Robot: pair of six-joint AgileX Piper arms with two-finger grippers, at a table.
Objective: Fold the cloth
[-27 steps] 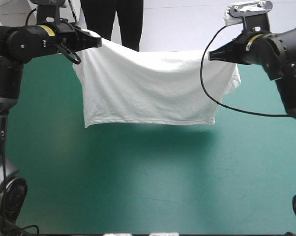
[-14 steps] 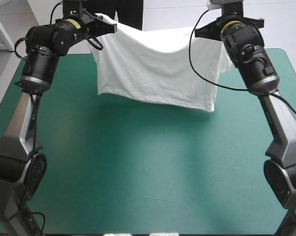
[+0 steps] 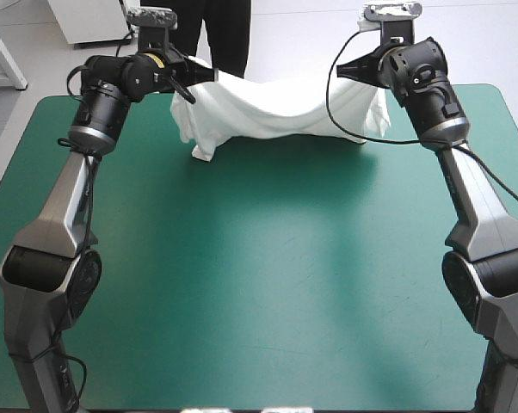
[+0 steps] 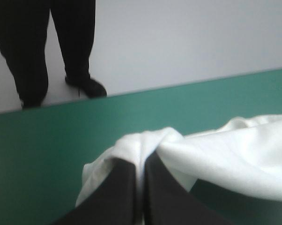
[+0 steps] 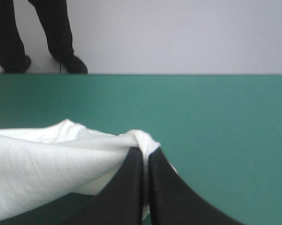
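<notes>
Table: teal-green cover, filling most of the high view; the near and middle areas are bare cover.

T-shirt: white, short-sleeved. It is at the far side of the table, strung left to right between the two grippers. The upper edge sags in the middle. The body hangs in loose folds, bunched low over the cover near the far edge. A drooping corner on the left side reaches lowest. Whether the cloth touches the cover cannot be told. A shadow lies on the cover just near of it.

Left gripper: raised over the far left of the table, pointing right. Its black fingers are pressed together with a gathered knot of the T-shirt's left end pinched at their tips.

Right gripper: raised over the far right of the table, pointing left, well apart from the left gripper. Its black fingers are likewise clamped on a bunched fold of the T-shirt's right end, the cloth trailing off toward the left.
</notes>
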